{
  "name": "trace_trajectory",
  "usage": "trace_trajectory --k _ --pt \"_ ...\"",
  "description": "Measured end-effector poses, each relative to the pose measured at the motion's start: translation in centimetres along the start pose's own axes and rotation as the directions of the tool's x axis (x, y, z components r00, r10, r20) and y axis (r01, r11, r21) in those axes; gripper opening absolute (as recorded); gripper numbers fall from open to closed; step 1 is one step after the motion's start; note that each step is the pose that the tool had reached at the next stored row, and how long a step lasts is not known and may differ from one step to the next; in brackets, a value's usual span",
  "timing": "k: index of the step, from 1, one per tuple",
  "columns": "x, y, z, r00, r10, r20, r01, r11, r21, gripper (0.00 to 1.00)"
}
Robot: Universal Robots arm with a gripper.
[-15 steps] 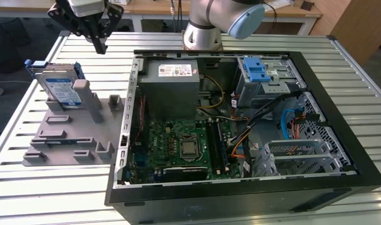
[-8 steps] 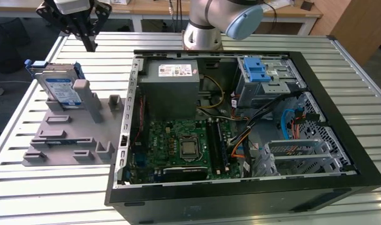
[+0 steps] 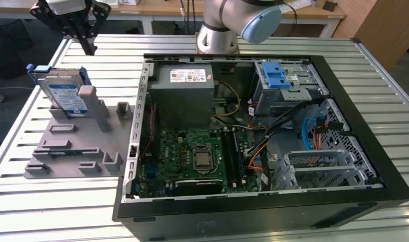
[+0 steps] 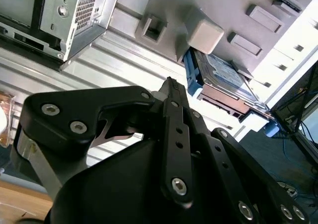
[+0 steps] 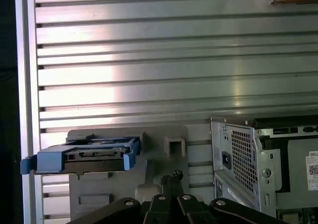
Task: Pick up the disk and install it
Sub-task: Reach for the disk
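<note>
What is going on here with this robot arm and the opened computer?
A robot arm is working on getting the disk into the open computer case. Right now its tool hangs above the table, close to the disk, with its fingers closed and nothing between them. The disk stands upright in a gray holder beside the case, on the exterior view's left. It has not yet been picked up.

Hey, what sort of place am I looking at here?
Probably a robotics lab or test bench: a robot arm stands at a slatted metal table, with an opened computer case and a grey fixture holding the disk.
</note>
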State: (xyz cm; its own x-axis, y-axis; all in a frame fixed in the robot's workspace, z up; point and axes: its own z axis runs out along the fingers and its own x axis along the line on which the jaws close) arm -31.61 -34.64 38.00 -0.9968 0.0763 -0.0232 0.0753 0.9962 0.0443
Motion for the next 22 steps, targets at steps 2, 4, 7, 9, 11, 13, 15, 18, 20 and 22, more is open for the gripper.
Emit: trace_trajectory --k 2,4,7,9,11,13,15,18,20,22 --pt "0.47 0.09 0.04 1.0000 0.000 -0.0004 0.000 1.0000 0.0001 0.11" --pt "0.93 0.18 0.09 1.0000 0.000 -0.0007 0.000 1.0000 0.0001 0.11" --pt "1.62 0.31 0.16 1.0000 0.000 -0.0010 0.000 1.0000 0.0001 0.11" --pt "2.11 0.41 0.21 1.0000 0.000 -0.0014 0.000 1.0000 0.0001 0.11" --pt "2.59 0.50 0.26 1.0000 0.000 -0.0016 0.000 1.0000 0.0002 0.11" --pt "3.07 0.58 0.30 1.0000 0.000 -0.0019 0.000 1.0000 0.0002 0.11" --pt "3.58 0.66 0.35 1.0000 0.000 -0.0022 0.000 1.0000 0.0002 0.11" --pt "4.44 0.80 0.42 1.0000 0.000 -0.0026 0.000 1.0000 0.0002 0.11" --pt "5.04 0.85 0.46 1.0000 0.000 -0.0030 0.000 1.0000 0.0003 0.11" --pt "5.69 0.84 0.52 1.0000 0.000 -0.0033 0.000 1.0000 0.0003 0.11"
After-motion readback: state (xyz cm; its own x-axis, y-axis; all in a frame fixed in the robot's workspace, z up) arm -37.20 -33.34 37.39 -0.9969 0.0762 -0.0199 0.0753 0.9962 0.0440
